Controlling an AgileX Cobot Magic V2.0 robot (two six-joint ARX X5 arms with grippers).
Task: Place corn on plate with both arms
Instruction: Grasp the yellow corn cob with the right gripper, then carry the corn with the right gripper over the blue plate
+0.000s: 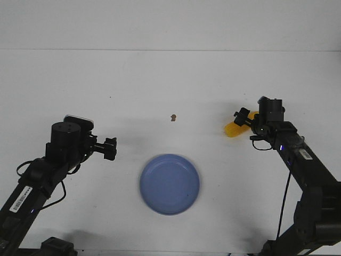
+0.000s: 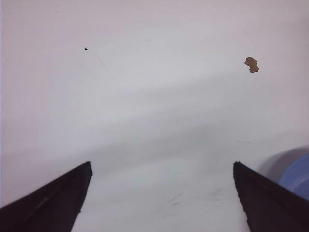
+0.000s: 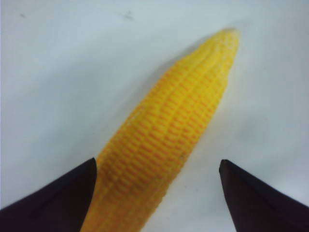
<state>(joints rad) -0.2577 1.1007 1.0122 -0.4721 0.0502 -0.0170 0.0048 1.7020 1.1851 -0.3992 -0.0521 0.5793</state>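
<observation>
One corn [image 3: 166, 145], tip away from right hand [image 3: 157, 193].

Corn cob [image 1: 233, 129] partly hidden behind right gripper [image 1: 244, 118]; plate [image 2: 298, 175] cropped beside left gripper [image 2: 161, 166]; brown speck [image 1: 173, 117] unidentifiable.

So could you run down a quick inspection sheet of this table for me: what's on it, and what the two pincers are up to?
Surface: white table, a few faint scuffs and a tiny dark speck.
Job's things: yellow corn lying on the table at the robot's right; blue plate near the front centre, nothing on it.
Clutter: one small brown crumb beyond the plate.
Grippers: left pincer open over bare table, beside the plate; right pincer open, with the corn's thick end between its fingers, not closed on it.
Cables: black cables along both arms, the right one looping near the corn, none near the plate.
Surroundings: plain white wall behind; nothing else seen.
</observation>
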